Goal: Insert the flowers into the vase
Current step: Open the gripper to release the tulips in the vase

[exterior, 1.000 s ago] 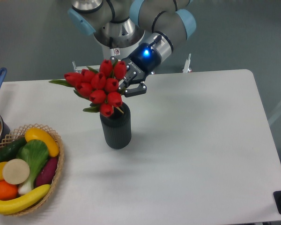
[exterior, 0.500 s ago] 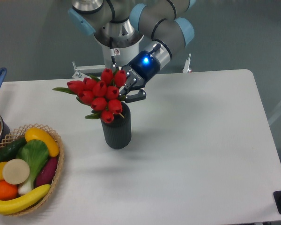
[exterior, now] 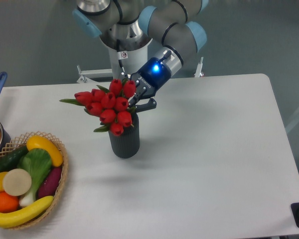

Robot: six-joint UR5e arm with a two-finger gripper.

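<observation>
Gripper [exterior: 138,101] is pinching the tulip bunch [exterior: 108,106] from the right, at the stems just behind the buds. Bunch is tilted left over the ribbed dark vase [exterior: 124,140], lowest buds covering its mouth; I can't tell whether the stem ends are inside. Gripping from the side probably leaves the stem ends free to drop in.

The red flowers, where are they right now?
The flowers sit over the mouth of the dark vase near the table's middle, leaning left, with the gripper at their right side.

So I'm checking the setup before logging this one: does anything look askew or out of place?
Only the flowers: the bunch leans left over the vase rather than standing upright, with the end effector at its right side. The vase itself stands upright.
</observation>
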